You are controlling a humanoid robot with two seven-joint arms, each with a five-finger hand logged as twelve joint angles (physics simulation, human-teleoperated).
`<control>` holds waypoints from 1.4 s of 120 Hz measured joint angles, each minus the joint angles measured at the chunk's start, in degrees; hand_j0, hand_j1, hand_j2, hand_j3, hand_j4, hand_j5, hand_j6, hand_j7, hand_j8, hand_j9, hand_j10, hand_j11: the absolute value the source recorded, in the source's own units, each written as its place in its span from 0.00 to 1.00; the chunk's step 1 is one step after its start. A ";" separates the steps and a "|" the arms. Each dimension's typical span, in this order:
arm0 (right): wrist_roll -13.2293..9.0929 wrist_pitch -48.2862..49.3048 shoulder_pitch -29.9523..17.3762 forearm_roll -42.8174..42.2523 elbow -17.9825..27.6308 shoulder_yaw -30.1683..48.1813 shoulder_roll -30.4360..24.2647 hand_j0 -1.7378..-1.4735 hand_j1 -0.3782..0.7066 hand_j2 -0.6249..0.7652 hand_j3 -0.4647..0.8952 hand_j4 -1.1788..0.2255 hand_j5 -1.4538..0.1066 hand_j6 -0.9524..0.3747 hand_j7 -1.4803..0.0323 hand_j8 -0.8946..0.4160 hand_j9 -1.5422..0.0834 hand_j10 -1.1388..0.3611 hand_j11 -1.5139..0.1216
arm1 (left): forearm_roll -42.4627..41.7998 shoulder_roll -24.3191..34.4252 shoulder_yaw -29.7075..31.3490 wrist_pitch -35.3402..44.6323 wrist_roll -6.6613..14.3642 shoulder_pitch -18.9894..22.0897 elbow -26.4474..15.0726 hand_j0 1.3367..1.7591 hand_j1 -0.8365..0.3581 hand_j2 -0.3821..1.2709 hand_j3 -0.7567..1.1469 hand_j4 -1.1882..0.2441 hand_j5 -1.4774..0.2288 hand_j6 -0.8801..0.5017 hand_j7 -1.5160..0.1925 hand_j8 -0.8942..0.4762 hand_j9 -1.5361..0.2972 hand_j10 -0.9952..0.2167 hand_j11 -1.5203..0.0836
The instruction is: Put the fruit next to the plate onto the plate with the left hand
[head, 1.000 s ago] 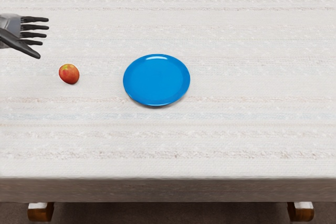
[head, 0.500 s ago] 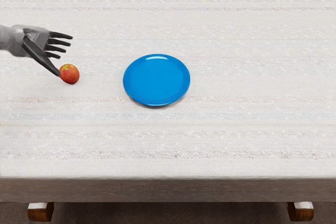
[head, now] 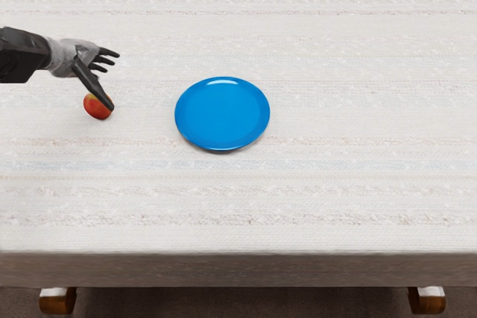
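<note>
While the left hand [head: 83,62] hangs over the table [head: 313,199] near its left edge, the apple [head: 94,109] sits on the cloth directly under the hand's lower digits, on the side nearer the camera and a shade towards the plate [head: 222,113]. The fingers are spread and hold nothing. One dark digit reaches down across the top of the apple and appears to touch it; actual contact cannot be confirmed from this view. The rest fan out above the fruit and point towards the plate.

The apple is not on the plate. It lies to the plate's left, apart from the rim, with bare cloth between them. It is roundish, so no long axis dictates the grip.

Judgement: the hand is placed for a grasp from above but has not closed. The carry afterwards runs straight rightwards. The right arm does not appear.
</note>
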 joint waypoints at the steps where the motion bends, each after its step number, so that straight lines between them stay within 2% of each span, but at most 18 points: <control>1: 0.00 0.00 0.00 0.00 0.00 0.00 0.00 0.30 0.03 0.45 0.34 0.84 0.93 0.72 0.98 0.68 0.95 0.76 0.93 | 0.12 -0.36 0.36 0.38 0.00 -0.04 0.11 0.76 0.96 0.24 0.40 0.80 0.84 0.61 0.86 0.62 0.81 0.79 0.92; 22: 0.00 0.00 0.00 0.00 0.00 0.00 0.00 0.30 0.03 0.45 0.34 0.84 0.93 0.72 0.98 0.68 0.95 0.76 0.93 | 1.24 -5.26 7.24 6.01 0.00 -1.32 1.13 0.76 0.94 0.24 0.40 0.79 0.83 0.60 0.85 0.61 0.80 0.78 0.90; 50: 0.00 0.00 0.00 0.00 -0.01 0.00 0.00 0.30 0.03 0.45 0.34 0.84 0.93 0.72 0.98 0.68 0.95 0.76 0.93 | 2.89 -6.50 12.35 9.06 0.33 -0.86 2.30 0.76 0.92 0.24 0.40 0.78 0.81 0.58 0.83 0.60 0.79 0.76 0.89; 85: 0.00 0.00 0.00 0.00 0.00 0.00 0.00 0.30 0.03 0.45 0.34 0.84 0.93 0.72 0.98 0.68 0.95 0.76 0.93 | 3.82 -8.43 14.48 9.38 0.61 -0.58 3.33 0.76 0.78 0.26 0.40 0.68 0.70 0.48 0.72 0.49 0.68 0.64 0.77; 168: 0.00 0.00 0.00 0.00 0.00 0.00 0.00 0.30 0.03 0.45 0.34 0.84 0.93 0.72 0.98 0.68 0.95 0.76 0.93 | 6.58 -9.05 14.73 10.74 1.04 1.92 5.18 0.76 0.61 0.28 0.40 0.56 0.57 0.36 0.59 0.37 0.56 0.50 0.64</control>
